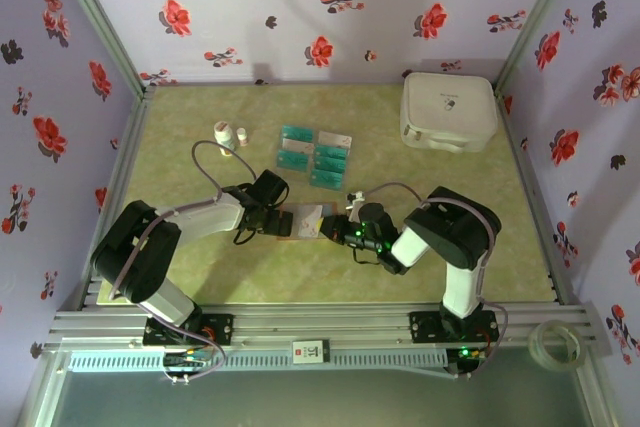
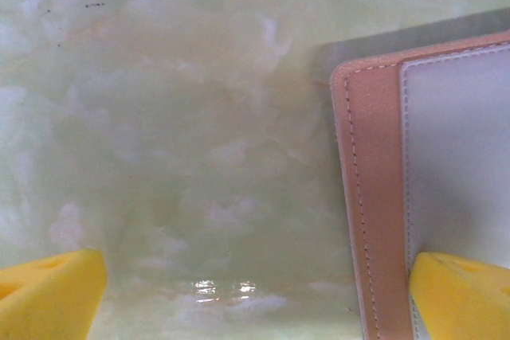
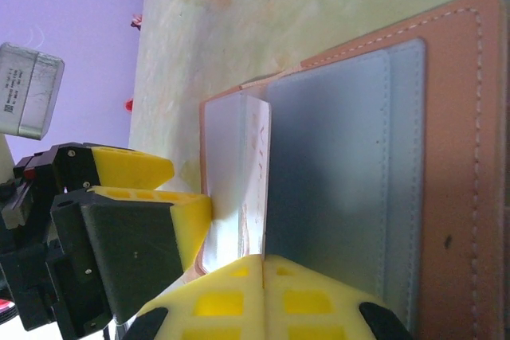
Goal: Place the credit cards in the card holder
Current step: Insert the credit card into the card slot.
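A roll of clear tape (image 1: 553, 342) lies at the near right corner on the frame rail, off the green table (image 1: 430, 257). Both arms reach in from the near edge and meet around the middle of the table, where the card holder (image 1: 303, 220) lies open and flat with its pale inner pockets facing up. The left gripper (image 1: 282, 219) sits at the holder's left end with its jaws spread wide. In the left wrist view, one yellow finger (image 2: 460, 296) rests over the pale lining just inside the stitched reddish-brown border, and the other is over bare table well to the side. The right gripper (image 1: 338, 230) is at the holder's right end with its yellow pads pressed flat together. In the right wrist view, a thin pale credit card stands up on the holder and runs toward the seam between the pads, but I cannot tell whether its edge is pinched. Farther back, slightly left of centre, the other credit cards (image 1: 316, 156) lie loose on the table in two rough columns, teal and pale, well apart from the holder. Two small white bottles (image 1: 225, 134) stand just left of them. At the far right a large white rounded case (image 1: 448, 112) sits near the floral back wall.
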